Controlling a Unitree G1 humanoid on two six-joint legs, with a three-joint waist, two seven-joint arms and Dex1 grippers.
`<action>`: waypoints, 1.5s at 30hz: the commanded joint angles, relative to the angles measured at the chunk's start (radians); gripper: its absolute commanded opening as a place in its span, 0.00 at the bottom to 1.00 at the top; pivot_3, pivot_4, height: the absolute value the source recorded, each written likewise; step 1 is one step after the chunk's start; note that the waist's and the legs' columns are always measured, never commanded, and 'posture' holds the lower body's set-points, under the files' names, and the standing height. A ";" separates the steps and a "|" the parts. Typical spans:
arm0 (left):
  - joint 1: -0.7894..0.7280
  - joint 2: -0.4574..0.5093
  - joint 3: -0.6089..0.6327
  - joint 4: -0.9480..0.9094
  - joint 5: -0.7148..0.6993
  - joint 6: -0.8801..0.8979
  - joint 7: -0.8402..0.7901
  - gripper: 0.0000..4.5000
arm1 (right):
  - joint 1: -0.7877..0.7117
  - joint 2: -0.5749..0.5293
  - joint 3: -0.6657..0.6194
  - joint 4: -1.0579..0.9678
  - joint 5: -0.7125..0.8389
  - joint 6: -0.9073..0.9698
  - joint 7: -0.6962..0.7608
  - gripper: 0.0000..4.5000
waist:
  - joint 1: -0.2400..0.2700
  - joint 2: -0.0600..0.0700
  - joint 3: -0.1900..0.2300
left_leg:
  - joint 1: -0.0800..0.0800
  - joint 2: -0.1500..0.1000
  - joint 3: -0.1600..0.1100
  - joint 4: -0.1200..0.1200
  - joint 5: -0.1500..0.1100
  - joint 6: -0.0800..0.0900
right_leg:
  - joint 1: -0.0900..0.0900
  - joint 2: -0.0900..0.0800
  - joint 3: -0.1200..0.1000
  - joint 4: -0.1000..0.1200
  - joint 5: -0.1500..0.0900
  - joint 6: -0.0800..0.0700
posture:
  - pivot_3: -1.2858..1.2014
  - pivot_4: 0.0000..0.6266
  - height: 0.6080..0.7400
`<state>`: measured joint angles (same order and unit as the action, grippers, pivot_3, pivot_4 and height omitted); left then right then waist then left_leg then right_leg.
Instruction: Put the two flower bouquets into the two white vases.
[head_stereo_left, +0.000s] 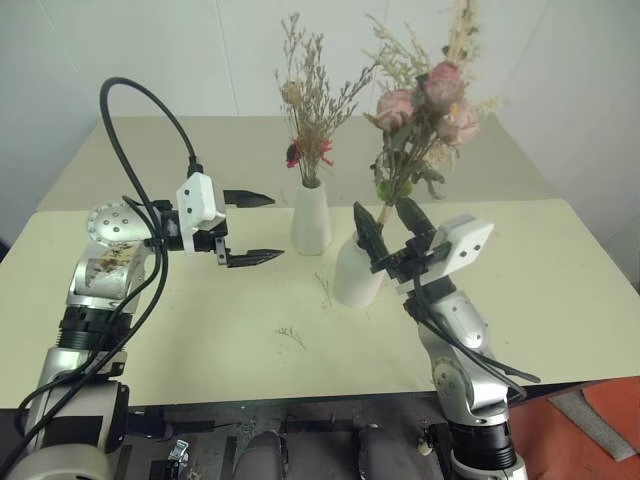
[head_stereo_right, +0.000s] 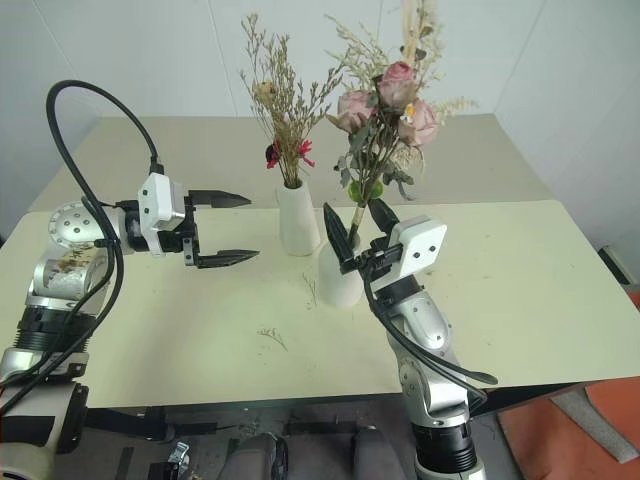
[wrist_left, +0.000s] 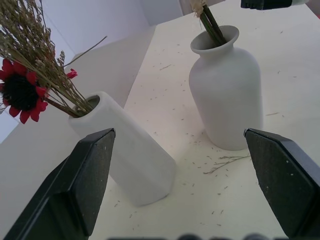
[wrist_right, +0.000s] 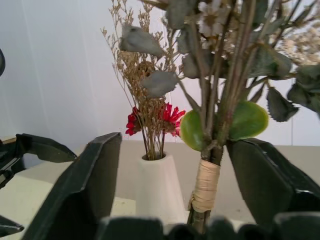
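So both bouquets are standing in vases on the cream table (head_stereo_left: 520, 300).

Dried grass bouquet (head_stereo_left: 310, 95) (tan sprigs, two small red flowers low on the bunch) sits upright in the tall cone vase (head_stereo_left: 310, 218). Rose bouquet (head_stereo_left: 425, 110) (pink roses, green leaves, pale sprigs) has its stems down in the mouth of the round vase (head_stereo_left: 355, 272), leaning slightly toward the robot's right. In the right wrist view the stems are bound with a tan wrap just above the vase mouth. The two vases stand just beside each other, not touching, cone vase further back, round vase nearer the robot.

Right gripper (head_stereo_left: 392, 222): fingers spread apart, pointing up and forward, one on each side of the rose stems just above the round vase. Right wrist view shows a gap between each finger and the stems, so nothing is clamped.

Left gripper (head_stereo_left: 262, 228): fingers wide apart, empty, pointing sideways toward the cone vase, hanging above the table and close to that vase without touching it. Left wrist view looks between its fingers at both vases.

Loose twigs (head_stereo_left: 292, 335) and small crumbs lie on the table in front of the vases.
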<state>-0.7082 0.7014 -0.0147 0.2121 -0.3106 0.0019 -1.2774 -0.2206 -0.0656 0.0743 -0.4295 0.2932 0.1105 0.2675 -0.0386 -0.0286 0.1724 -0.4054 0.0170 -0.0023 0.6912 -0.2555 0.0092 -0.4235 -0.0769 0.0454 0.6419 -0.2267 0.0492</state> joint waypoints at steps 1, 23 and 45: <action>-0.013 0.001 0.017 -0.011 -0.004 -0.017 0.006 1.00 | 0.033 -0.004 0.006 -0.079 0.020 -0.034 0.019 1.00 | 0.000 0.000 0.000 | 0.000 0.000 0.000 0.000 0.000 0.000 | 0.000 0.000 0.000 0.000 0.000 0.000 | 0.52 0.24 1.00; -0.018 0.027 0.036 0.044 -0.014 -0.028 -0.041 1.00 | 0.268 -0.327 -0.269 -0.246 0.216 0.131 0.171 1.00 | 0.018 0.000 0.000 | 0.000 0.000 0.000 0.001 0.000 0.000 | 0.001 0.000 0.000 -0.001 0.000 0.000 | 0.52 0.24 1.00; 0.150 0.194 0.143 -0.064 -0.082 0.079 -0.067 1.00 | 0.492 -0.856 -1.028 -0.014 0.482 0.278 0.638 1.00 | 0.025 -0.001 0.000 | 0.004 0.001 0.002 0.001 0.000 0.000 | 0.005 0.000 0.001 -0.002 -0.001 0.000 | 0.52 0.24 1.00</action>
<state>-0.5443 0.8838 0.1142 0.1715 -0.3785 0.0725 -1.3436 0.2797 -0.9128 -0.9264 -0.4096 0.7838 0.3957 0.9072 -0.0132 -0.0293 0.1722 -0.4016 0.0177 -0.0005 0.6920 -0.2556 0.0092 -0.4181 -0.0770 0.0461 0.6402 -0.2275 0.0495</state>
